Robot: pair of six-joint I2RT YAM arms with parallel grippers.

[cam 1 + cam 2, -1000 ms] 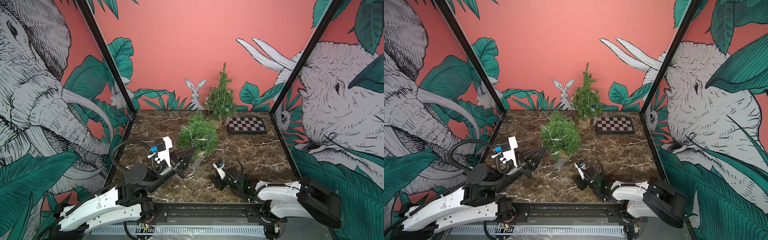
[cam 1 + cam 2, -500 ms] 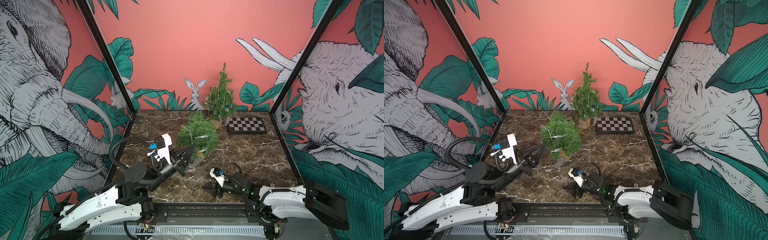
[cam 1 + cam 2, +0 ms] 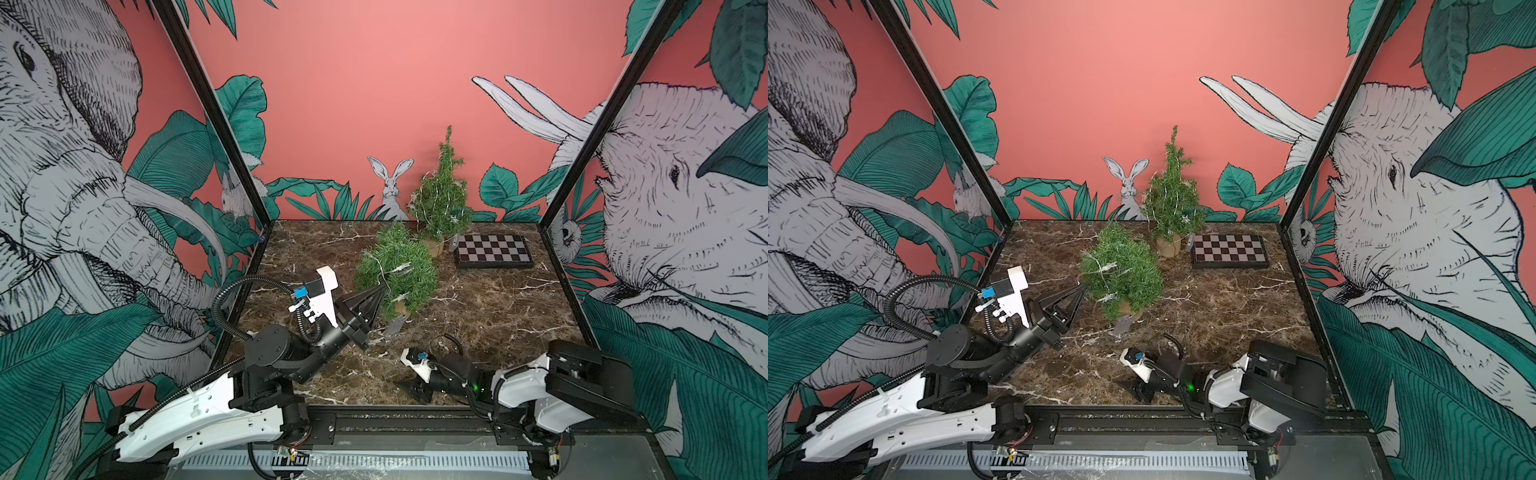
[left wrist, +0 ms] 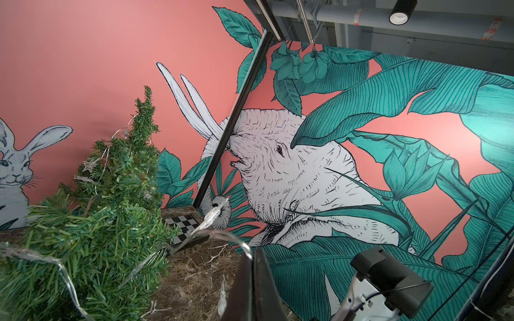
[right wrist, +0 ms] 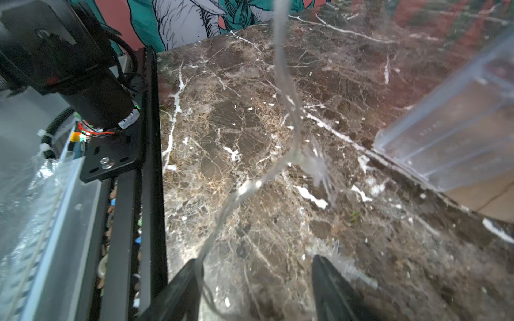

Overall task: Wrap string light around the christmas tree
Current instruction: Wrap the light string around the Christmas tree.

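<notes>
The near christmas tree (image 3: 395,270) stands mid-table, with loose string light (image 3: 388,270) draped over it. My left gripper (image 3: 380,289) is at its left side, shut on the string light wire (image 4: 217,236), which arcs from the closed tips (image 4: 253,251) to the branches (image 4: 83,244). My right gripper (image 3: 409,384) lies low by the table's front edge, open. In the right wrist view the string light (image 5: 289,111) trails over the marble with a star bulb (image 5: 314,164). It runs along one finger (image 5: 189,278) of the right gripper (image 5: 256,266), not pinched.
A second tree (image 3: 440,199) wrapped in lights stands at the back, a chessboard (image 3: 492,250) to its right. A clear plastic box (image 5: 450,125) lies by the near tree's base. The black front rail (image 5: 150,166) is close to the right gripper.
The right gripper, already near the front of the table, has shifted slightly left and toward the front edge. The left gripper, still shut on the wire, has risen slightly and moved a little left, away from the tree.
</notes>
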